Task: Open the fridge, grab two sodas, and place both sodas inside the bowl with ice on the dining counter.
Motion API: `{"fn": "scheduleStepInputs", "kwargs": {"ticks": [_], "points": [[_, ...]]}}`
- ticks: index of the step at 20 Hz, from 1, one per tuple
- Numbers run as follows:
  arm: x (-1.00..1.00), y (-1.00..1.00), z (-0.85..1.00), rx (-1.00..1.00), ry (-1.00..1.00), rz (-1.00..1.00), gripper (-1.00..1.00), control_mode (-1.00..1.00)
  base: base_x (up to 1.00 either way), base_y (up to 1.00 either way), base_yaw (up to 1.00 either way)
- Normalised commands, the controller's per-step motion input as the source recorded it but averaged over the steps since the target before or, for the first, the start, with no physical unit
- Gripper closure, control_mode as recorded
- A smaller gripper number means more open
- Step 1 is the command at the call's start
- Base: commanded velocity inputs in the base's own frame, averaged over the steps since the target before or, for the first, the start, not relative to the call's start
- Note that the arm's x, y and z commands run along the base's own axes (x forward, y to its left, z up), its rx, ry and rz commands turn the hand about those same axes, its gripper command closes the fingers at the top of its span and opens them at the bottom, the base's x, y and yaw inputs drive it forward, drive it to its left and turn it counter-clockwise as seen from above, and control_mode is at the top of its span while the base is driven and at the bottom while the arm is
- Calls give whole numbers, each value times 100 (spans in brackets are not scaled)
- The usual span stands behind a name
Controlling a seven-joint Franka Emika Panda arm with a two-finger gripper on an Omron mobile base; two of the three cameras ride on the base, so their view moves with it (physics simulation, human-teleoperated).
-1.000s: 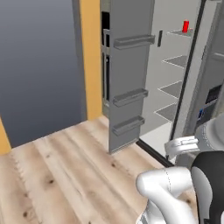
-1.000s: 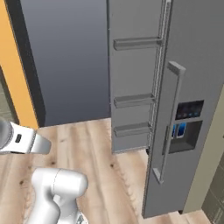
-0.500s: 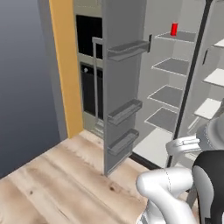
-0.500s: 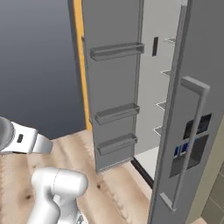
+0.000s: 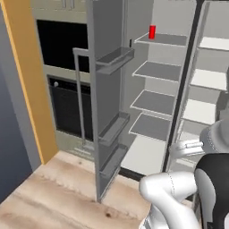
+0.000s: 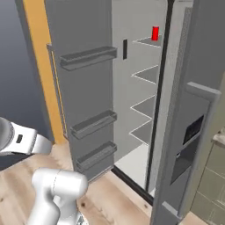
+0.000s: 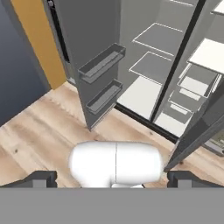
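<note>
Leftward, bare pale wood-plank floor (image 5: 53,197) leaves open room beside the tall grey fridge's (image 5: 107,89) swung-out door edge; a small red cylindrical soda can (image 5: 152,31) stands on its top shelf; the two-finger gripper (image 7: 112,178) gapes wide, empty.

Flat, even rendered light with no clear source and no glare. The fridge (image 5: 156,103) interior reads bright, with only faint shading under its shelves. Edges look soft and slightly blocky.
</note>
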Motion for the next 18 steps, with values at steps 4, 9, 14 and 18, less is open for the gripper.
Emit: {"fn": "scheduleStepInputs", "kwargs": {"ticks": [4, 9, 14, 18], "points": [[0, 0, 0, 0, 0, 0, -100, 100, 64, 0, -42], [0, 0, 0, 0, 0, 0, -100, 100, 66, 2, -39], [0, 0, 0, 0, 0, 0, -100, 100, 80, 17, -29], [0, 0, 0, 0, 0, 0, -100, 100, 79, 17, -27]]}}
